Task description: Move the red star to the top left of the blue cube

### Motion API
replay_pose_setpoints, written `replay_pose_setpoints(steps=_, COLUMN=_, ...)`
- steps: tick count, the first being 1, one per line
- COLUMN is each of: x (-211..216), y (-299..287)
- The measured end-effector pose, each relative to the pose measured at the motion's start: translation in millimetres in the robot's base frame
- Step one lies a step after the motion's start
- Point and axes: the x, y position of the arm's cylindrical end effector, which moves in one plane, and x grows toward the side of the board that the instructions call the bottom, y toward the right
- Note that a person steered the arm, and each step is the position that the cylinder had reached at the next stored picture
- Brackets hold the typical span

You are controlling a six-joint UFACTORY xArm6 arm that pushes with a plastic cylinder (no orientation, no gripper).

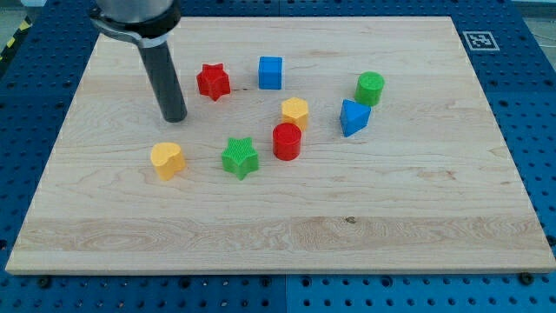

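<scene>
The red star (213, 81) lies on the wooden board (278, 217) near the view's top, left of centre. The blue cube (270, 72) sits just to its right, slightly higher, with a small gap between them. My tip (175, 117) is the lower end of the dark rod. It stands to the left of and a little below the red star, apart from it and touching no block.
A yellow heart (167, 160) lies below my tip. A green star (240, 157), a red cylinder (287, 141) and a yellow hexagonal block (295, 111) sit mid-board. A blue triangular block (354, 116) and a green cylinder (370, 88) lie to the right.
</scene>
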Motion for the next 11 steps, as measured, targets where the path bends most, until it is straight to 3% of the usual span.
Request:
replay_pose_setpoints(steps=7, x=-74.3, y=40.9)
replay_pose_setpoints(steps=11, x=-72.5, y=77.1)
